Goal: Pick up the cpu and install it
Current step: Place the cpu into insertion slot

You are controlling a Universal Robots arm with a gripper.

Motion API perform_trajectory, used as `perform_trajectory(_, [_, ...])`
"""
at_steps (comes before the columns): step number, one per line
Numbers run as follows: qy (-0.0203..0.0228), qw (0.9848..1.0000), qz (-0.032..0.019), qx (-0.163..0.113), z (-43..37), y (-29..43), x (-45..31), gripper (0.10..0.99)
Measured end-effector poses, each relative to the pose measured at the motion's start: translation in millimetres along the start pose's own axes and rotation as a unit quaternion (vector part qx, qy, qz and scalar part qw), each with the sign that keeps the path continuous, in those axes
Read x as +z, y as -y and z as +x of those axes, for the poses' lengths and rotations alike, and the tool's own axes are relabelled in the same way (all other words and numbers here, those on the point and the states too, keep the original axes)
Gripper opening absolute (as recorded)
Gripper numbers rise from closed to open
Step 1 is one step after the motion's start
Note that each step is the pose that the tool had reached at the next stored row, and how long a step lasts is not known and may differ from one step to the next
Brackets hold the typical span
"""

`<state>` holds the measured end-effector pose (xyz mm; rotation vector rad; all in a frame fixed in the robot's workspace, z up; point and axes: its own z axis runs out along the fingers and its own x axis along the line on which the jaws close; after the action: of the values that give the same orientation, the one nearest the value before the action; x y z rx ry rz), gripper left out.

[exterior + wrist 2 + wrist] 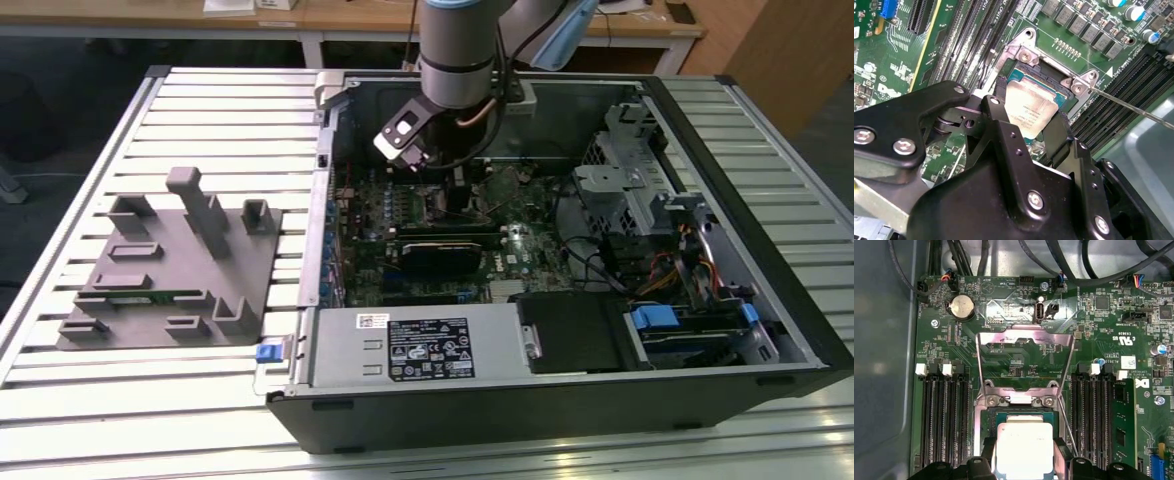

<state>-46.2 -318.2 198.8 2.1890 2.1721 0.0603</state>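
- cpu [1031, 112]: down at socket [1027, 75], teal rim showing past its far edge; can't tell if fully seated.
- gripper [1030, 119]: fingers pinch cpu on 2 opp. edges.
- load plate [1024, 337]: swung up, unlatched. Pick-up done, install not finished.
- All on mobo [1004, 310] in open PC case [561, 400].

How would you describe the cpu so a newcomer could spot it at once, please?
Look inside the open computer case, at its green motherboard. Between the two banks of black memory slots sits a metal-framed socket. The cpu is the flat square there, gripped by the black tool; its plain silvery lid stands out from the green and black around it.
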Motion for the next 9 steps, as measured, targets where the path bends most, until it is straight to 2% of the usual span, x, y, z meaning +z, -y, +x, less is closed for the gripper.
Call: perform_trajectory(9, [-0.0001, 1.0, 0.0, -0.002, 0.2, 0.6, 2.8, 0.541])
